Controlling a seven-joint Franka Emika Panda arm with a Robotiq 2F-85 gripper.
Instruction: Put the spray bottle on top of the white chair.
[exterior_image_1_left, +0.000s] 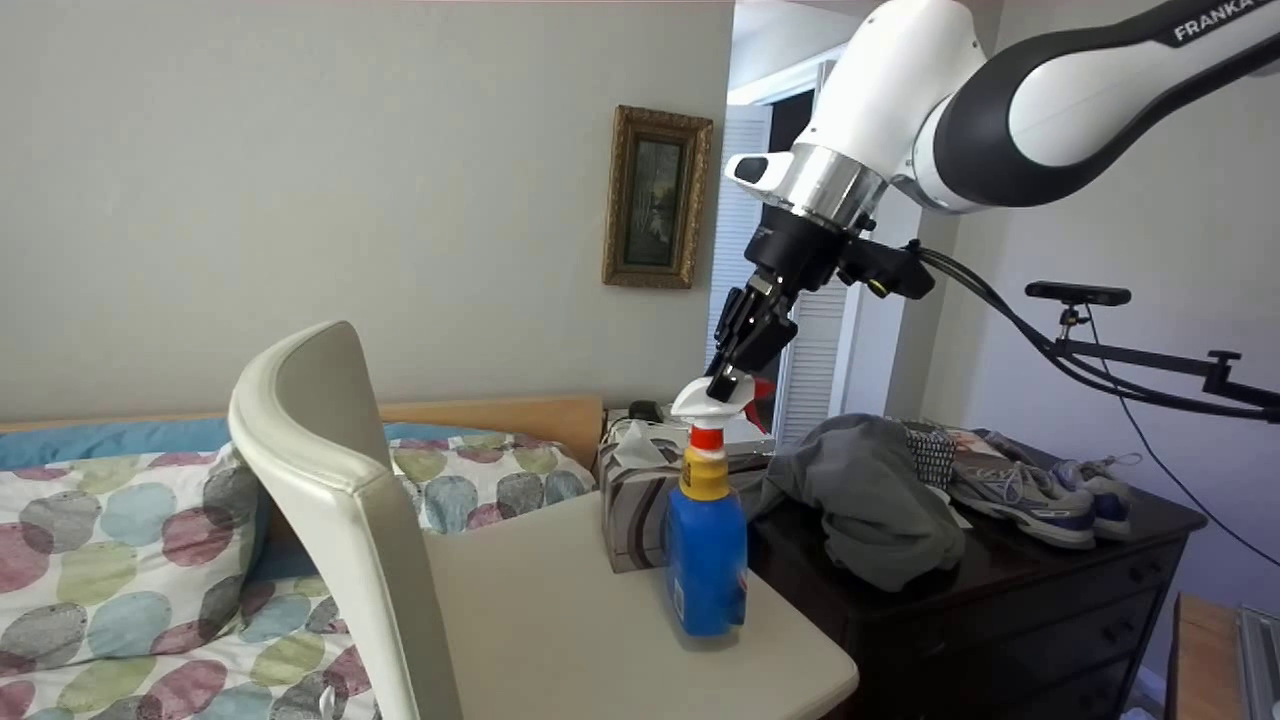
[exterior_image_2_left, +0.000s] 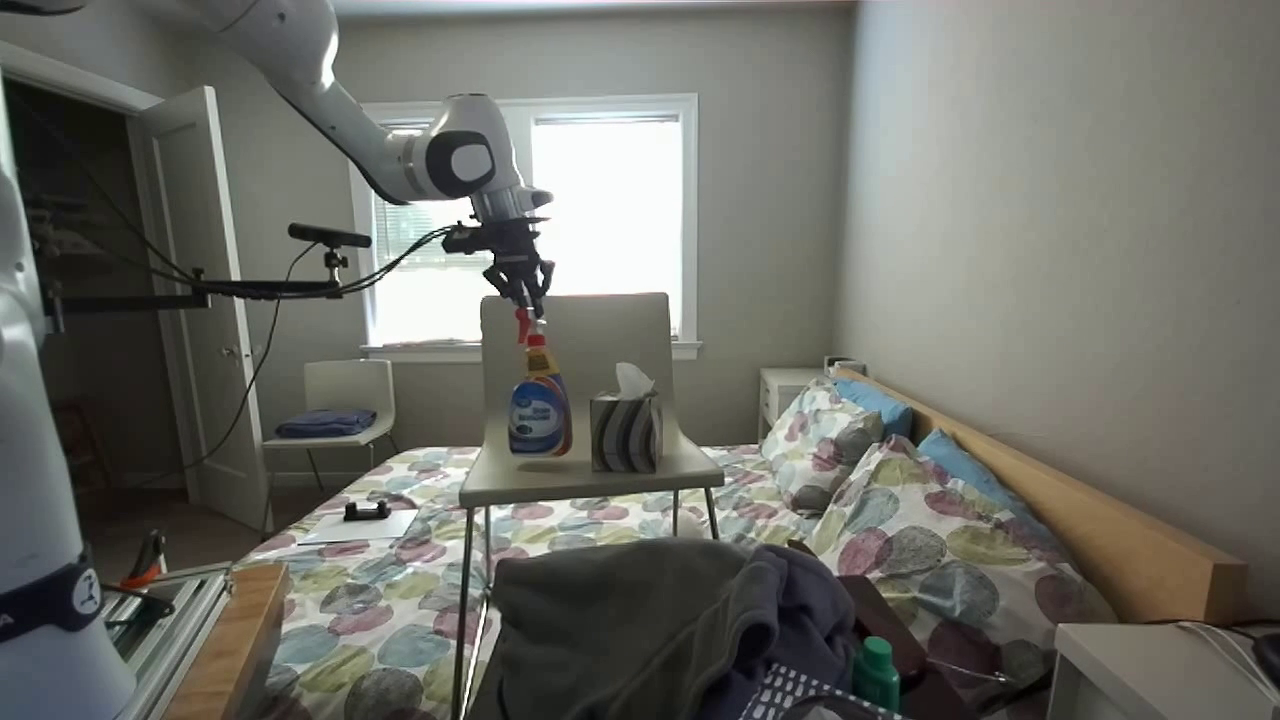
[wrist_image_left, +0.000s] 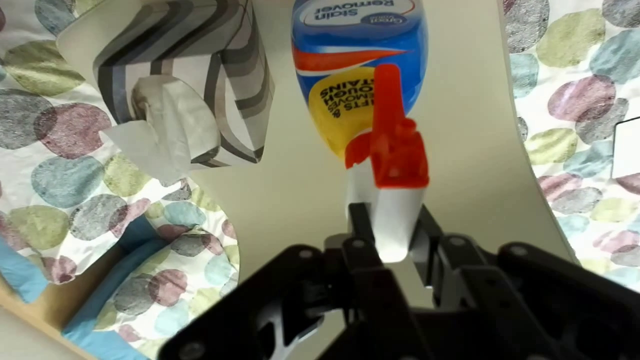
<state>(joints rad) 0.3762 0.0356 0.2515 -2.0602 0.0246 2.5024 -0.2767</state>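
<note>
The blue spray bottle (exterior_image_1_left: 707, 565) has a white head, a red trigger and collar, and a yellow neck. It also shows in an exterior view (exterior_image_2_left: 540, 415) and the wrist view (wrist_image_left: 360, 50). My gripper (exterior_image_1_left: 728, 382) is shut on its white head, with one finger on each side in the wrist view (wrist_image_left: 393, 215). The bottle hangs nearly upright, slightly tilted, over the seat of the white chair (exterior_image_1_left: 560, 625). A shadow lies under its base; the base does not touch the seat. The chair's curved backrest (exterior_image_2_left: 600, 340) stands behind the bottle in an exterior view.
A striped tissue box (exterior_image_2_left: 625, 435) stands on the seat close beside the bottle. A dark dresser (exterior_image_1_left: 960, 620) with grey clothing (exterior_image_1_left: 870, 500) and shoes (exterior_image_1_left: 1020, 495) adjoins the chair. A bed (exterior_image_2_left: 370, 600) lies around it. A camera (exterior_image_1_left: 1078, 293) sits on a bracket.
</note>
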